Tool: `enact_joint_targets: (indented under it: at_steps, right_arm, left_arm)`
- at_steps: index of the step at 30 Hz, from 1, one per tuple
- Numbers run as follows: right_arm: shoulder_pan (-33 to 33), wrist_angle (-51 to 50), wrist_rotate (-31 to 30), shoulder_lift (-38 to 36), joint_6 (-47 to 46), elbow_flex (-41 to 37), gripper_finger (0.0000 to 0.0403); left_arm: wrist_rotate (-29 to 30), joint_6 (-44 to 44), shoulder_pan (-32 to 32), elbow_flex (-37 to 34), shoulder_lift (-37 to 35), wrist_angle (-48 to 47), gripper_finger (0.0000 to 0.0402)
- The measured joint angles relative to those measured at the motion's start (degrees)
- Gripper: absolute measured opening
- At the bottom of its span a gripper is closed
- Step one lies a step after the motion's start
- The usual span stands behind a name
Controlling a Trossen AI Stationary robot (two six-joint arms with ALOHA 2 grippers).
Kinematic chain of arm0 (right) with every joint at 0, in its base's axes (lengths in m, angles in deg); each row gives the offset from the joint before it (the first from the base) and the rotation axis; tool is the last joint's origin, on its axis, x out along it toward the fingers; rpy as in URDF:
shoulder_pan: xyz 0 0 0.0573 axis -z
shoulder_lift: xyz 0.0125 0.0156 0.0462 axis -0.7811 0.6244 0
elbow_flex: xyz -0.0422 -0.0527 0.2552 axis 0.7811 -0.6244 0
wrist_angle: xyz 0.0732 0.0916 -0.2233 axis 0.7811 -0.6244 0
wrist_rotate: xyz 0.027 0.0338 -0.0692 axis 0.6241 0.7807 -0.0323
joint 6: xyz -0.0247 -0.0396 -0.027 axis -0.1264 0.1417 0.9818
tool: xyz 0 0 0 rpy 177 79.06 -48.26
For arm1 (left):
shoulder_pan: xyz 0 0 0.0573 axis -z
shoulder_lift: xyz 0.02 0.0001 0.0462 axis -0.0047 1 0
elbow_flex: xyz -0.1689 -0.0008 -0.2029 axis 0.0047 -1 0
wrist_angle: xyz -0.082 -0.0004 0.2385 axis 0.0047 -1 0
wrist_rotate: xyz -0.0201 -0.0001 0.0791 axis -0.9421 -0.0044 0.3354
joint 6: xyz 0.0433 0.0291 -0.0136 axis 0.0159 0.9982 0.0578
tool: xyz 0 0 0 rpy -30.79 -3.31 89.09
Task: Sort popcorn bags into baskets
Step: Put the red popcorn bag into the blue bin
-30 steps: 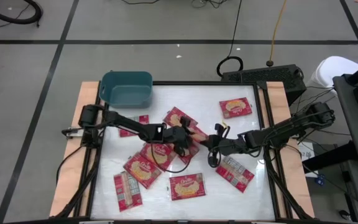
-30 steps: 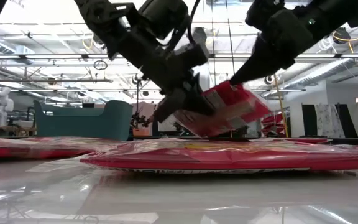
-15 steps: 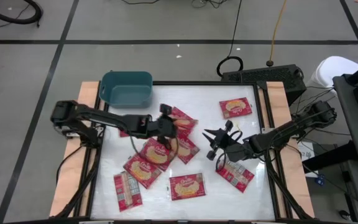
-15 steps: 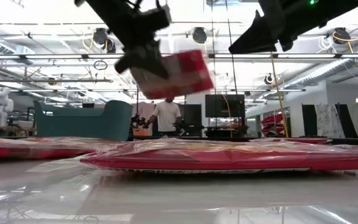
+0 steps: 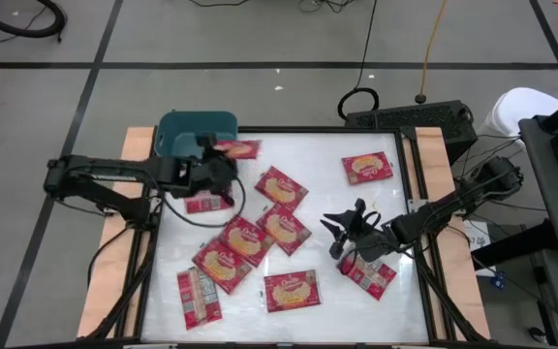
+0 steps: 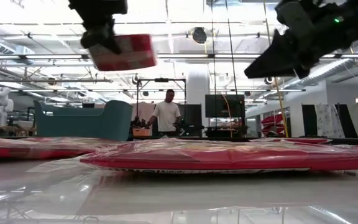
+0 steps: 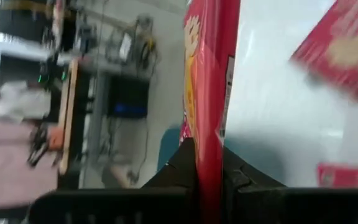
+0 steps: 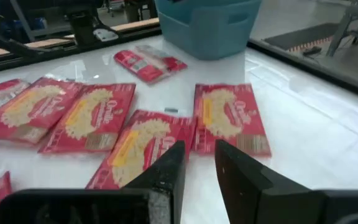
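My left gripper [image 5: 221,161] is high over the table's far left, shut on a red popcorn bag [image 5: 239,149] just right of the teal basket [image 5: 194,137]. In the low view the bag [image 6: 124,52] hangs well above the table. My right gripper [image 5: 334,236] stands open right of the table's middle, above the surface, with nothing between its fingers [image 8: 199,163]. Several more popcorn bags lie flat on the white table, among them one [image 5: 281,184] at the centre and one [image 5: 368,272] under my right arm. My left gripper pinches the popcorn bag between its two fingers at one end [image 7: 209,167], seen edge-on in the left wrist view. The fingers come from the table's left, slanting down. The bag is lifted clear and sticks out past the fingertips, about level.
Other bags lie at the far right [image 5: 368,167], near the front [image 5: 292,289] and front left [image 5: 199,296]; one [image 5: 207,204] lies below my left arm. Wooden rails [image 5: 114,281] border the table. A person [image 6: 165,115] stands in the room beyond.
My right gripper has opened and let go of the bag that both grippers held at the table's middle, and has turned a little. My left gripper has carried that bag up and toward the far left, to beside the basket; the bag is now lifted clear and about level.
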Motion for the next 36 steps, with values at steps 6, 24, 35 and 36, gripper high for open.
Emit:
enact_joint_targets:
  at_steps: [6, 24, 35, 36]
  right_arm:
    - [-1.23, 6.37, -0.20, 0.00, -1.33, -3.66, 0.0082]
    - [-1.72, 11.64, -0.20, -0.02, -0.74, -6.82, 0.0082]
    - [-1.72, 11.59, -0.20, -0.02, 0.48, -6.82, 0.0082]
    - [-1.72, 11.49, -0.20, -0.02, 0.46, -6.82, 0.0082]
  left_arm:
    - [0.42, -2.47, -6.45, -0.02, -1.34, -7.96, 0.0033]
    - [-8.53, 17.64, -24.51, -15.44, -1.31, 5.17, 0.0022]
    - [-15.26, 33.85, -32.78, -22.26, -1.16, 22.90, 0.0067]
    - [-15.57, 34.22, -33.45, -22.63, -1.16, 24.01, 0.0070]
